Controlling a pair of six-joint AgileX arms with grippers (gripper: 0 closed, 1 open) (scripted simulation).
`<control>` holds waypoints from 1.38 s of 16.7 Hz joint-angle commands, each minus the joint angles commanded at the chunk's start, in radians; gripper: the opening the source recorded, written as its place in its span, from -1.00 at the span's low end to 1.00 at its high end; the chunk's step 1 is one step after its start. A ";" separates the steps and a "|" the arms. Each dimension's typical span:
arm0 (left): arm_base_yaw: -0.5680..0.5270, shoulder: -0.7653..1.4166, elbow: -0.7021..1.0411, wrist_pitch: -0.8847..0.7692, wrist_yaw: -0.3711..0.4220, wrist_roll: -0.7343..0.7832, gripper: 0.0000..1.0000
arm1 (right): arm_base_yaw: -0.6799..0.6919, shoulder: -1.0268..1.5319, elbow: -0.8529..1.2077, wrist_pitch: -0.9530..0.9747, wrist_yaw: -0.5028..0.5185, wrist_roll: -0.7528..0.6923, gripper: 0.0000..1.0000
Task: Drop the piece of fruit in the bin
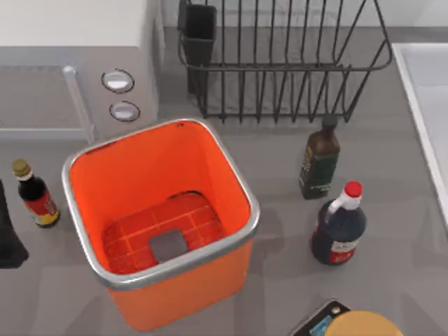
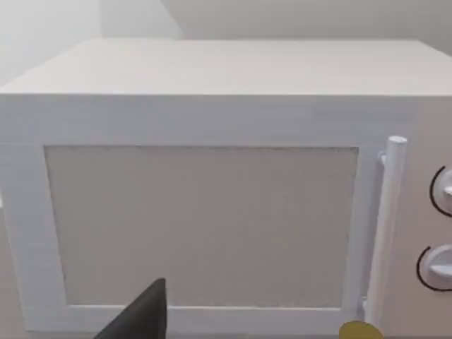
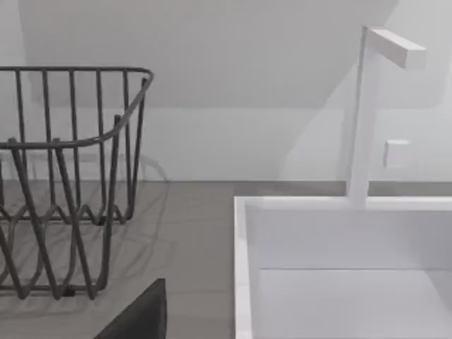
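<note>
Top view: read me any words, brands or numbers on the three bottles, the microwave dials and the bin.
None can be read.
Small bottle, red and yellow label: blurred.
Dark bottle, label: too small.
Red-capped bottle, red label: blurred.
Microwave dials: no markings legible.
Bin: no lettering.

Orange bin (image 1: 210, 175) with a silver rim, its floor an orange grid around a grey square. Black wire rack (image 1: 280, 66) at upper centre. White microwave (image 1: 77, 42) upper left. Red-capped dark bottle (image 1: 339, 225) lower right. Grey table (image 1: 392, 210).
</note>
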 joint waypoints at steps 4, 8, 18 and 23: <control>0.003 0.032 0.030 -0.028 0.000 0.014 1.00 | 0.000 0.000 0.000 0.000 0.000 0.000 1.00; 0.027 0.224 0.197 -0.166 0.000 0.090 1.00 | 0.000 0.000 0.000 0.000 0.000 0.000 1.00; 0.150 1.261 0.833 -0.730 -0.007 0.344 1.00 | 0.000 0.000 0.000 0.000 0.000 0.000 1.00; 0.226 1.676 1.131 -0.948 -0.018 0.432 1.00 | 0.000 0.000 0.000 0.000 0.000 0.000 1.00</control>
